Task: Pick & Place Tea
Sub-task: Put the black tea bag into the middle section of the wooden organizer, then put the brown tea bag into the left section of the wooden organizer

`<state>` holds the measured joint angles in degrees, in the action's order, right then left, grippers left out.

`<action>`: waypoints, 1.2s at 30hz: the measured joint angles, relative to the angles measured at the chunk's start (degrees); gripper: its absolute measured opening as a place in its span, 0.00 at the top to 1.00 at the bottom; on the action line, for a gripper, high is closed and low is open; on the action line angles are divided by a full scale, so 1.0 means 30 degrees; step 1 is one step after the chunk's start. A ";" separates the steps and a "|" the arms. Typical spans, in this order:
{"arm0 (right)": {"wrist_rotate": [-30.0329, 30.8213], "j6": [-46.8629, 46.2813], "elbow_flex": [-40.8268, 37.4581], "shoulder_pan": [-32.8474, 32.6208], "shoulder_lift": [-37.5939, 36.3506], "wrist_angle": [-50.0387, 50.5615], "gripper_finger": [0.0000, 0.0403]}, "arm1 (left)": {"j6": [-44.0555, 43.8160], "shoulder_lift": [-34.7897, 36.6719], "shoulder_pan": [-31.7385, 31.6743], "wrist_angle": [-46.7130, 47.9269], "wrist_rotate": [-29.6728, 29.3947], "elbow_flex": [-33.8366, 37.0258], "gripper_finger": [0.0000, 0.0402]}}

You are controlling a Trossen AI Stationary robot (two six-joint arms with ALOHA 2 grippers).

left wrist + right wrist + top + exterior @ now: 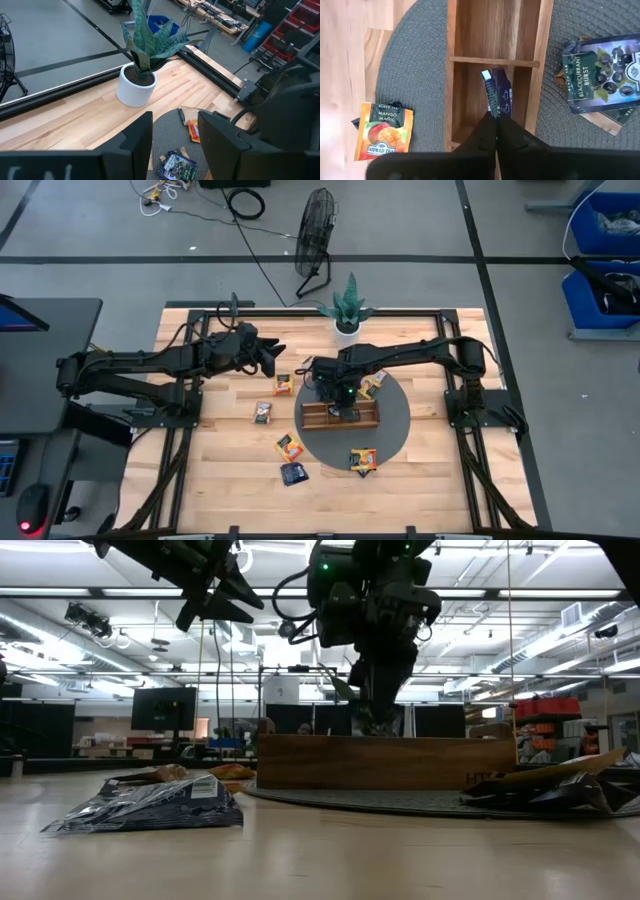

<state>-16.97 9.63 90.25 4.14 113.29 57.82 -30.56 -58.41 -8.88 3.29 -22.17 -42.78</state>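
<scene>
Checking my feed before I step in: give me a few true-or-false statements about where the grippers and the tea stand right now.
1. The right gripper is shut on a dark blue sachet above the wooden tray. True.
2. The left gripper grips a sachet. False: its fingers are apart, nothing between them, raised near the potted plant.
3. A Mango Magic sachet lies inside the tray. False: it lies beside the tray, at the grey mat's edge.
4. A Blackcurrant Burst sachet lies on the mat. True.
</scene>
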 joint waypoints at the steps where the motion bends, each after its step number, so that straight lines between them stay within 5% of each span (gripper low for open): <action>1: -0.0007 -0.0007 0.0002 0.0005 -0.0012 -0.0033 1.00 | -0.0017 0.0000 0.0000 -0.0004 0.0000 0.0000 0.60; 6: 0.0394 0.0008 0.0002 0.0129 -0.0012 0.0029 0.90 | -0.0083 0.0000 0.0000 0.0000 0.0503 0.0000 0.60; 21: 0.0442 -0.0090 0.0887 0.0821 -0.0476 0.2603 0.37 | -0.0083 -0.0007 0.0000 0.1618 0.1293 0.0000 0.60; 30: 0.1613 -0.1303 0.2771 0.0860 -0.3064 0.2912 0.36 | -0.0168 -0.0007 0.0011 0.5332 0.6733 0.0000 0.60; 36: 0.3791 -0.4302 0.2778 0.0860 -0.5311 0.0581 0.42 | 0.0981 -0.0036 0.0740 0.9033 0.7800 0.0000 0.60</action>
<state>-5.60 -3.28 98.59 6.72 97.35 59.56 -27.62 -58.52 -6.66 30.39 1.23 -42.78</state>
